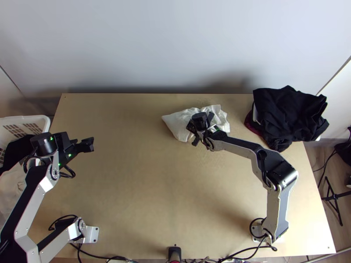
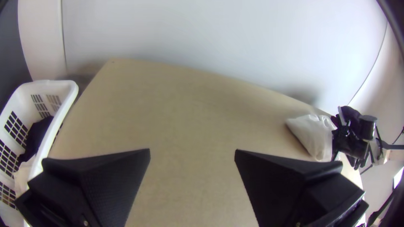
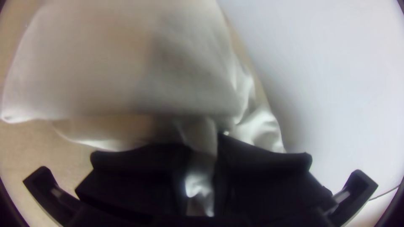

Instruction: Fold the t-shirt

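Pale wall (image 1: 175, 48) rises behind the far edge of a broad wooden table (image 1: 131, 197). From the near right, the right arm (image 1: 274, 175) stretches up to the far middle; the left arm (image 1: 37, 193) runs along the left side. Beside the table's left edge stands a white slatted basket (image 1: 26, 117) with dark cloth (image 2: 40, 130) inside. At the far right corner black clothes (image 1: 289, 114) lie heaped, some dark red cloth (image 1: 252, 125) peeping out beneath. The white t-shirt (image 1: 175, 125) lies bunched near the far edge, right of the middle, one pointed corner toward the left and crumpled folds on its right. Over it, the right gripper (image 1: 203, 129) pinches a narrow strip of the shirt. The left gripper (image 1: 89, 145), above the table's left side, has its fingers (image 2: 113, 180) spread wide.
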